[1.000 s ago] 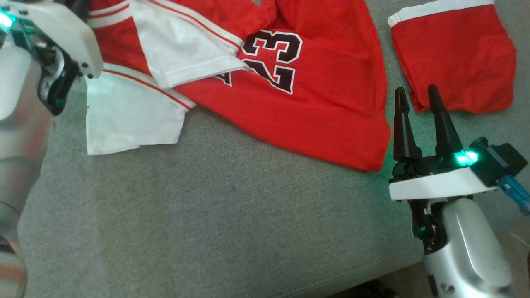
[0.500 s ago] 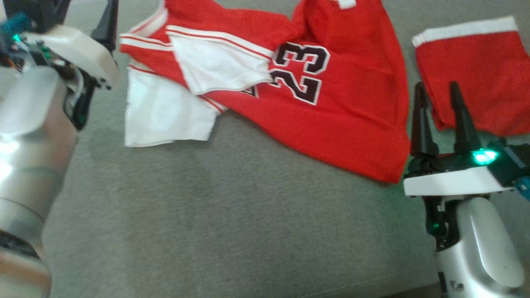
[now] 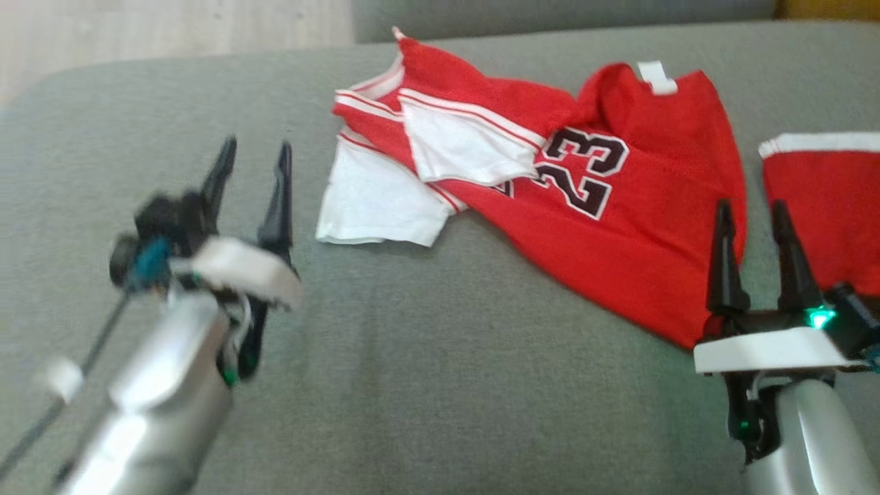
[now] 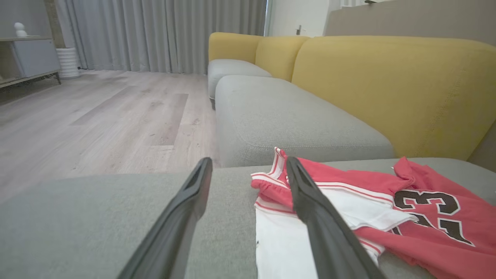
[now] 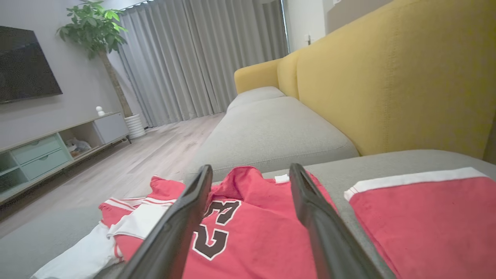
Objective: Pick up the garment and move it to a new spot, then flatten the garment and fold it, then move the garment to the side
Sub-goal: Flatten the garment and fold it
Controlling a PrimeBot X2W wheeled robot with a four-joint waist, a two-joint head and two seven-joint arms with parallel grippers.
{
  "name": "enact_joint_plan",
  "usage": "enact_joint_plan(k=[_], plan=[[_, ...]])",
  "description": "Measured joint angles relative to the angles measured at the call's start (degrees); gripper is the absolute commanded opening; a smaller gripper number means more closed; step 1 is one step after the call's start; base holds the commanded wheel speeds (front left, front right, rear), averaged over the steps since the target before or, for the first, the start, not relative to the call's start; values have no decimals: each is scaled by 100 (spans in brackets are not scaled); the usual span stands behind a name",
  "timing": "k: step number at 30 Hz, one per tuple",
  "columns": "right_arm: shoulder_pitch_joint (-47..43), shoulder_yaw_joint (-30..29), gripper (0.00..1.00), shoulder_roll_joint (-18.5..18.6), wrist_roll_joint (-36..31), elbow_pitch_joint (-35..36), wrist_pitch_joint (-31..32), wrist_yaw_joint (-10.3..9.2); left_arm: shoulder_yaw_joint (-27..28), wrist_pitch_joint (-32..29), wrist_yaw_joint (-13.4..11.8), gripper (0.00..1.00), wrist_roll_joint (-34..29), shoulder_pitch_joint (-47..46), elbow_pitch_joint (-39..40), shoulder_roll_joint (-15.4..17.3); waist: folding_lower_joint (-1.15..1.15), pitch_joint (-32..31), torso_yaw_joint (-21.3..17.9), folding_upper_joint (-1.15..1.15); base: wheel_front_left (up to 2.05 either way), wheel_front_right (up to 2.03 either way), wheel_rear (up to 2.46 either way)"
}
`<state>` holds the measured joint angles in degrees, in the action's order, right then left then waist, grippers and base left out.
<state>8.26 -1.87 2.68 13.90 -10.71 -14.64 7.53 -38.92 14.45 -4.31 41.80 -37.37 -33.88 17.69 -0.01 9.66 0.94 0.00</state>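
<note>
STEP: pickup, pre-grasp | jersey (image 3: 619,247) crumpled on sofa (image 3: 440,385) | left end effector (image 3: 257,144) open, empty | right end effector (image 3: 750,204) open, empty, near hem | NEXT: likely pinch fabric, lift

grey sofa seat (image 3: 412,385), yellow backrest (image 4: 387,89), grey curtains (image 4: 155,35).

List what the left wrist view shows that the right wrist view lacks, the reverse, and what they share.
Left wrist, not right: the open left gripper. Right wrist, not left: the open right gripper, a folded red garment, a television, a potted plant. Both: the number 23 jersey, the yellow sofa back, grey curtains.
</note>
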Motion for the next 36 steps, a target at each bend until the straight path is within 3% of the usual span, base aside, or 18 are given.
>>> enact_joint_plan(k=[6,13,23,29,36], plan=[[-112,4,100,-1,-63,-4,0,0,520,0,-404,100,-309,1302,1107,-131,0,-207,213,0,0,0,0],[-143,135,100,-1,-63,-1,0,0,570,-16,-387,100,-425,1639,1277,-170,1,-144,206,0,0,0,0],[-38,247,100,-1,-29,23,0,0,263,-946,74,100,-421,893,452,-141,2,177,-71,0,0,0,0],[86,272,100,0,2,79,0,0,160,-1449,190,100,-442,375,-358,-152,2,456,-299,0,0,0,0],[173,290,100,0,22,118,0,0,152,-1597,236,100,-447,-1,-1062,-177,2,674,-538,0,0,0,0]])
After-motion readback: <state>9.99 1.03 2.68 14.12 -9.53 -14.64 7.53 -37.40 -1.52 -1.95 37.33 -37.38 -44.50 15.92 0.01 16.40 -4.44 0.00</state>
